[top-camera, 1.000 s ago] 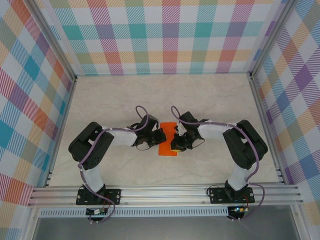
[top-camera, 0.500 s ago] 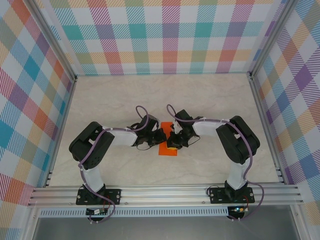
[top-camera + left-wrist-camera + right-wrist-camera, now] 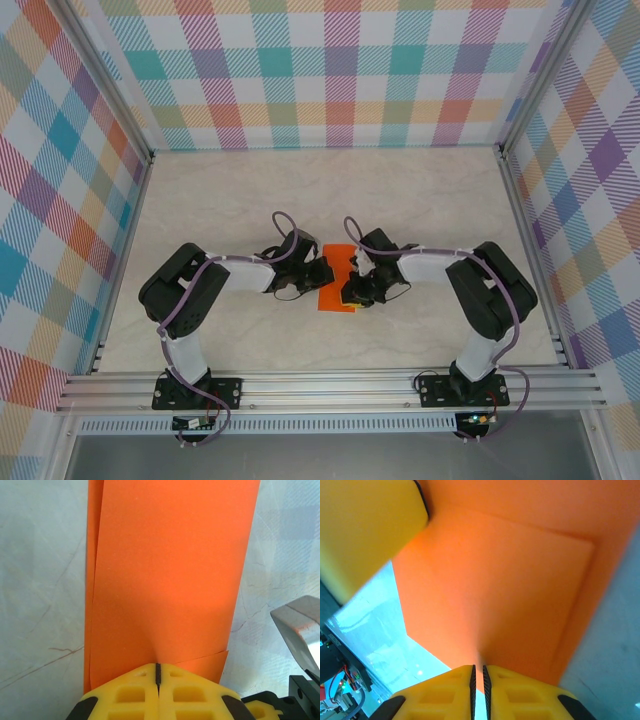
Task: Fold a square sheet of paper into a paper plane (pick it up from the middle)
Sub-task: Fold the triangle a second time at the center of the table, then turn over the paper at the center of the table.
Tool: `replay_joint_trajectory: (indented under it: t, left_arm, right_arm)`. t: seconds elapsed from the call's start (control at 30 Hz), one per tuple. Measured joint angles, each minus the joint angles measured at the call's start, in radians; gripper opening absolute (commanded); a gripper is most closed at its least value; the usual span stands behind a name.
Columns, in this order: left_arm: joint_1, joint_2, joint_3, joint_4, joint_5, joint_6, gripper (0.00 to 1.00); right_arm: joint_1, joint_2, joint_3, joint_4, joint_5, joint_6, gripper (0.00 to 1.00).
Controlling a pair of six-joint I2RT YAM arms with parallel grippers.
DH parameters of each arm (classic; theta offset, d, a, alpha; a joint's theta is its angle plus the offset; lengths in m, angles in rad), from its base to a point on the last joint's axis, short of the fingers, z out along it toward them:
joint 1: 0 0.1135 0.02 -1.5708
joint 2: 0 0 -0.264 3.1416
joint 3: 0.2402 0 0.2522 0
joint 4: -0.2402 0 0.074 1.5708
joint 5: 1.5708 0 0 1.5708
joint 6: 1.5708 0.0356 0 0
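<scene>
Orange paper [image 3: 170, 570] | left fingers [image 3: 130, 695] pinch its edge | right fingers [image 3: 515, 692]: grip unclear

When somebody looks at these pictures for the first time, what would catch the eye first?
The bright orange sheet of paper, folded over, lies on the pale marbled table top between the left gripper and right gripper. The left gripper's yellow fingertips pinch it at an edge. Around stand loud multicoloured plaid walls.

Orange paper [image 3: 165, 570], multicoloured plaid walls [image 3: 340, 70].
</scene>
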Motion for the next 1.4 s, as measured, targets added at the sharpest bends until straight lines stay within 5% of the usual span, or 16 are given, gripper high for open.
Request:
replay_joint_trajectory:
  t: [0.37,0.57,0.83,1.4]
  left_arm:
    - [-0.004,0.001,0.000,0.000,0.010,0.000,0.00]
    - [-0.004,0.001,0.000,0.002,0.014,0.000,0.01]
    - [-0.004,0.000,0.000,0.001,0.016,0.000,0.03]
    - [-0.004,0.000,0.000,0.001,0.018,0.000,0.04]
  right_arm:
    - [-0.043,-0.093,-0.107,0.000,-0.016,-0.015,0.19]
    - [-0.059,-0.130,-0.096,-0.077,0.014,-0.016,0.37]
    - [-0.086,-0.108,0.011,-0.094,0.084,0.013,0.44]
    - [-0.097,-0.022,0.042,-0.032,0.045,0.069,0.35]
